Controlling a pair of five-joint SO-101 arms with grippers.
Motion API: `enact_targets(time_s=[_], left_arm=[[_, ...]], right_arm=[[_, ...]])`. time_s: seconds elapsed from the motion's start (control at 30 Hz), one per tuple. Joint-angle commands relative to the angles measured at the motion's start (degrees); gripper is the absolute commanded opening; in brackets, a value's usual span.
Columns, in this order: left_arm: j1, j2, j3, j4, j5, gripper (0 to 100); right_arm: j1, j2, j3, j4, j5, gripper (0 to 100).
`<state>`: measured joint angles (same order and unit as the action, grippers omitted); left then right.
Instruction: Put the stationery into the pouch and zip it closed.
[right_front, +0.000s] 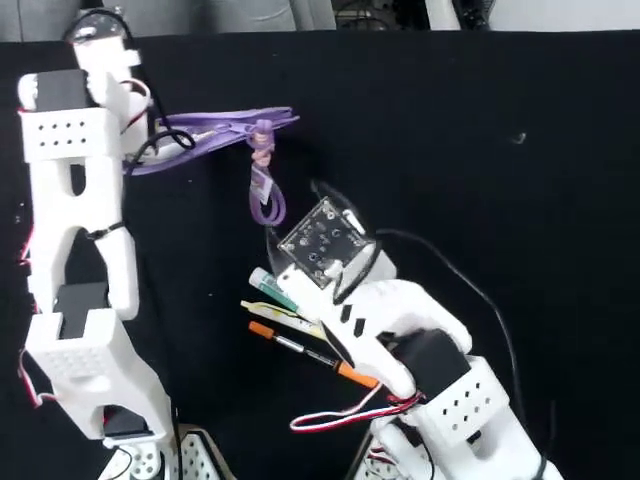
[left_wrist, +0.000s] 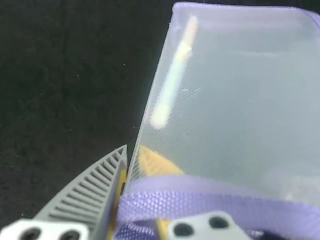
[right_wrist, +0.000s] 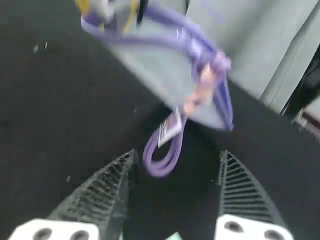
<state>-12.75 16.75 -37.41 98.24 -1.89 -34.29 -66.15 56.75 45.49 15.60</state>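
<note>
Close against the left wrist camera, the left end effector (left_wrist: 126, 176) is clamped on the pouch (left_wrist: 235, 100) at its purple-taped edge. One ribbed finger (left_wrist: 95, 192) lies on the outside, and a yellow part shows through the clear wall on the other side. A pale streak runs along that wall; I cannot tell whether it is something inside or a reflection. From above, the pouch (right_front: 215, 130) sits at the far left of the black desk (right_front: 500, 150), seen nearly edge-on and sticking out sideways from the left arm's end effector (right_front: 150, 150). A purple cord loop (right_front: 265, 205) with a small tag hangs from its zip end. The right end effector (right_wrist: 177, 160) is wide open and holds nothing. Its two ribbed fingers (right_wrist: 112, 187) are spread well apart and aimed at the cord loop (right_wrist: 162, 155), which hangs between them farther off, below the pouch (right_wrist: 165, 65). The stationery (right_front: 285, 310) lies on the desk beside the right arm, well apart from the pouch. It is a cluster of pens, among them an orange one (right_front: 300, 350) partly under the arm, and a green-and-white piece (right_front: 270, 285).
</note>
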Motion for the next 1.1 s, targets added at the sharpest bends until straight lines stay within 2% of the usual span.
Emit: enact_targets(time_s=[0.0, 0.2, 0.5, 0.67, 0.83, 1.07], left_arm=[[-6.7, 0.8, 0.7, -0.5, -1.1, 3], [-10.5, 0.8, 0.7, -2.3, -1.3, 3], [-11.3, 0.8, 0.7, -3.4, -1.4, 3], [-14.0, 0.8, 0.7, -4.9, -1.4, 3], [-14.1, 0.8, 0.7, -4.9, -1.4, 3], [-13.9, 0.8, 0.7, -4.9, -1.4, 3]], right_arm=[[-0.4, 5.5, 0.0, 5.4, 0.8, 24.1], [-1.0, 21.8, -0.2, 7.2, 2.6, 24.3], [-8.9, 44.9, -7.9, 3.2, 2.9, 24.1], [-6.9, 52.5, -14.5, 3.0, 3.2, 24.1], [-4.7, 59.5, -19.7, 0.7, 3.3, 24.0], [-4.7, 64.8, -24.7, 3.0, 3.3, 24.0]])
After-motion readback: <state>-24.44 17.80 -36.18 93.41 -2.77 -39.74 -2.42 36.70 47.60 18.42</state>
